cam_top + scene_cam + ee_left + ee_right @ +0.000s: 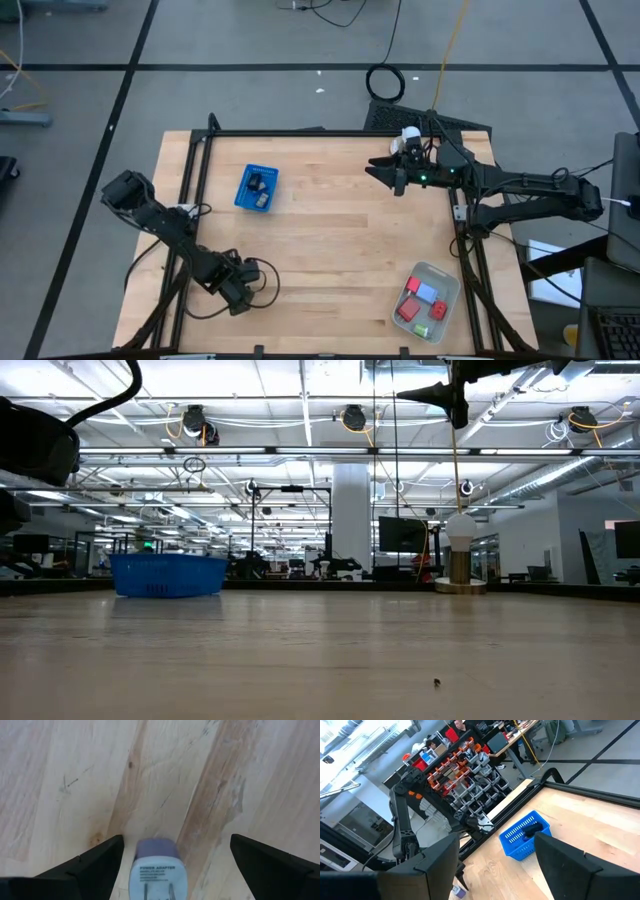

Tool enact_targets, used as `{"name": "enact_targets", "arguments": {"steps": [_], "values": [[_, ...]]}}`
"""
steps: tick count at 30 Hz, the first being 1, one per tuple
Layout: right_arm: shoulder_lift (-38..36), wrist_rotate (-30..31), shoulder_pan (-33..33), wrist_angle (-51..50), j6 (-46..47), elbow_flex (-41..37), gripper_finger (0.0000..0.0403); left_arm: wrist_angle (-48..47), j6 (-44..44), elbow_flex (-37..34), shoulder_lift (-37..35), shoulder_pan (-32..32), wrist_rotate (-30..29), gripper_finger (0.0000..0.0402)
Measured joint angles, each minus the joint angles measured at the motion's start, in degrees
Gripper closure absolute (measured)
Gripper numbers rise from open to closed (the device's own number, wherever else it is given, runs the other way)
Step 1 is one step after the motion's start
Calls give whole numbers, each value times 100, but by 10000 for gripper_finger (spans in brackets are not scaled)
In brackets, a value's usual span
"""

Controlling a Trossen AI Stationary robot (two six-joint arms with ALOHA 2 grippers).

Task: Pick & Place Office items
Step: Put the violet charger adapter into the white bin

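High view: two spread hands, left (238, 292), right (385, 172); one blue basket (256, 187); one tray (427, 301).

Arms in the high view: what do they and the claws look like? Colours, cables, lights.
Both arms are dark, nearly black, jointed links with black cables looping off them. The left claw is a blocky dark head; its two fingers are matte black wedges. The right claw tapers to dark pointed tips, with a small green light behind it on the wrist.

Grey floor (250, 40) with dark lines; open ceiling (300, 400) of strip lights, pipes.
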Motion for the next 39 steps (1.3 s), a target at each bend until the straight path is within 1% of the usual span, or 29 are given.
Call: {"name": "enact_targets", "arguments": {"steps": [6, 11, 16, 21, 29, 39], "values": [[-2, 0, 0, 40, 1, 0, 151, 20, -27, -2, 4, -16, -1, 60], [0, 2, 66, 246, 1, 0, 151, 17, -309, -30, 4, -48, 65, 72], [0, 2, 182, 372, 0, 0, 151, 30, -608, -91, -11, -48, 117, 69], [-1, 11, 267, 369, -2, 0, 151, 24, -597, -98, -4, -48, 154, 62], [-1, 15, 269, 378, 0, 0, 151, -330, -606, -96, 0, -55, 246, 62], [-1, 17, 269, 380, 0, 0, 151, -407, -590, -101, 4, -52, 323, 62]]}}
